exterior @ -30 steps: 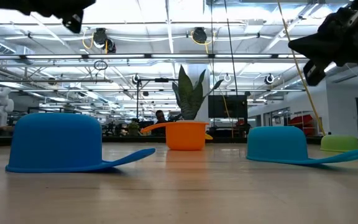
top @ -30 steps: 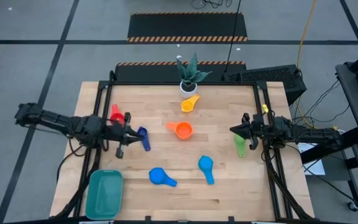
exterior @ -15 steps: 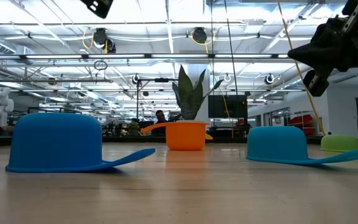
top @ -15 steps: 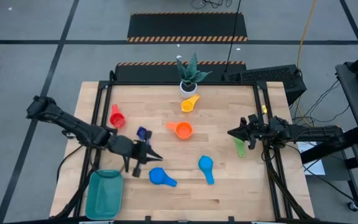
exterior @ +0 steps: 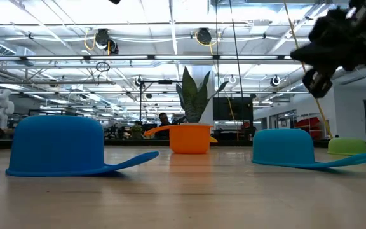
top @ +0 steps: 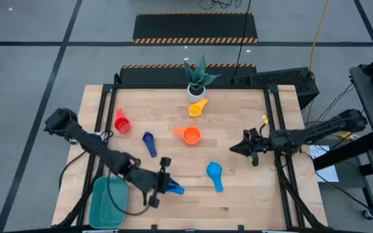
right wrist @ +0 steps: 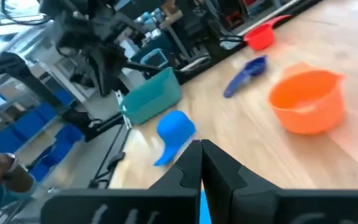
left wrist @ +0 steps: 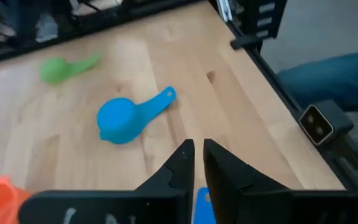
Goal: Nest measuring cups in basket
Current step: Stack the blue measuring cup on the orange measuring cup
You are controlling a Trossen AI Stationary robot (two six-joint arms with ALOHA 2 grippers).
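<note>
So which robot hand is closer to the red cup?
The left gripper. It hovers near the table's front edge beside the basket, well in front of the red cup. The right gripper is farther, across the table on the cup's other side.

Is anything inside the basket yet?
The basket shows only bare teal floor, no cups. The left arm crosses its upper corner, hiding that patch, and the left claw hovers beside it.

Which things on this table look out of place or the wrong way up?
Two blue cups lie upside down, rims on the table. The basket holds no cup; the others lie scattered.
</note>
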